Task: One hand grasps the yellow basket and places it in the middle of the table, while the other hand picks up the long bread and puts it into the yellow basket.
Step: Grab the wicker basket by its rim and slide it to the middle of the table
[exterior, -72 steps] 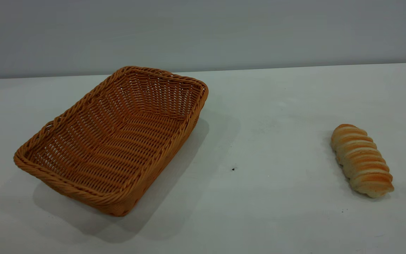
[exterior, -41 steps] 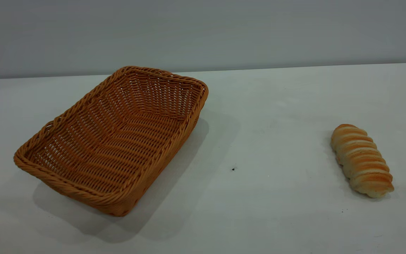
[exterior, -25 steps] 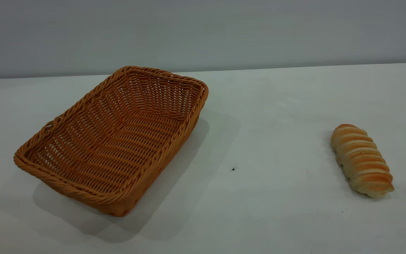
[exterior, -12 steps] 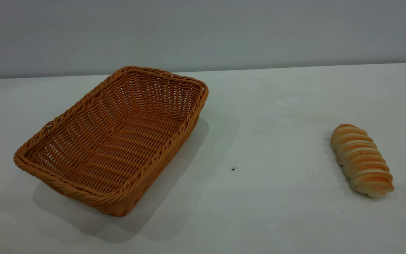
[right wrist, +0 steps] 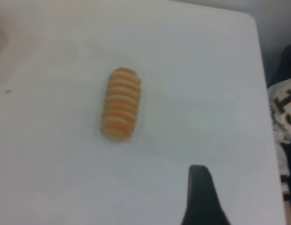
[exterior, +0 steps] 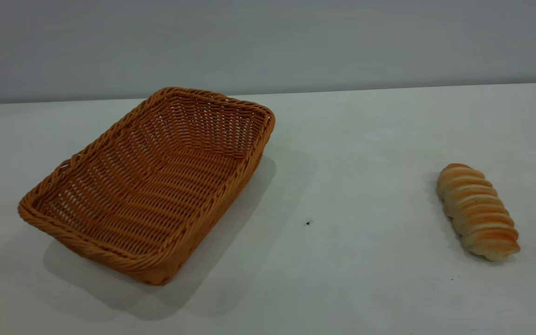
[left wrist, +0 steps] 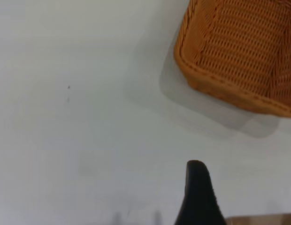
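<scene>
Basket: the yellow basket [exterior: 147, 186] sits empty on the white counter [exterior: 351, 279], toward the left side.
Bread: the long bread [exterior: 477, 211] lies well apart from it, far right.
Left gripper [left wrist: 198, 197]: one dark tip shows, hovering near the basket's corner; jaws' spread, cannot tell.
Right gripper [right wrist: 202, 197]: above the counter near the bread; jaws likewise unclear.

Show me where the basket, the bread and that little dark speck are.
yellow basket [exterior: 156, 181], exterior view, woven floor.
long bread [exterior: 477, 211], exterior view, middle ridges.
dark speck [exterior: 308, 223], exterior view, the speck itself.
</scene>
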Available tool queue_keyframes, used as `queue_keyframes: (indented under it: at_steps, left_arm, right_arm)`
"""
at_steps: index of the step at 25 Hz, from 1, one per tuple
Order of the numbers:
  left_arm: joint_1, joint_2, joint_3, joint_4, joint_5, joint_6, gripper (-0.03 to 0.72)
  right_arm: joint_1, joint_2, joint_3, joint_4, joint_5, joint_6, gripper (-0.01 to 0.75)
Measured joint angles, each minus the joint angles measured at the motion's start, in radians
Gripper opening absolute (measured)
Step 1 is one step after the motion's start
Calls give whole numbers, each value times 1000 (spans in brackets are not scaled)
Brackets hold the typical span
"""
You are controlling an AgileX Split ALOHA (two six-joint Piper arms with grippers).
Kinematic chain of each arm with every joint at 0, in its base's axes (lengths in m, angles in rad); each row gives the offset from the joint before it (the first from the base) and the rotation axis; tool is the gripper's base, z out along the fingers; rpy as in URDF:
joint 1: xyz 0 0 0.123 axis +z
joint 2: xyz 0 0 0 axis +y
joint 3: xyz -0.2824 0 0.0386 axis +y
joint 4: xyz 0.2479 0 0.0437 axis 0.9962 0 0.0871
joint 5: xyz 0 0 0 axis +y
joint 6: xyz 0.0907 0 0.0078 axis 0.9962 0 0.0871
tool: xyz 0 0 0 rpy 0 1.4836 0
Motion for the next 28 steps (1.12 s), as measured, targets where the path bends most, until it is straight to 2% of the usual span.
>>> queue_keyframes:
  at_steps: [8,11,16,22,28]
  left_arm:
    - [0,397,0,-63,-291,-23,561]
    - [0,521,-7,-111,-355,-27,561]
    - [0,705,-96,-175,-358,-29,561]
    - [0,890,-255,-284,-253,-32,561]
    - [0,1047,-312,-273,-168,-208,561]
  right_arm:
    - [0,314,-42,-113,-189,40,533]
    - [0,403,-42,-109,-235,69,533]
    - [0,525,-42,-75,-273,72,533]
    - [0,587,-42,-15,-279,63,534]
    - [0,597,-42,22,-285,61,534]
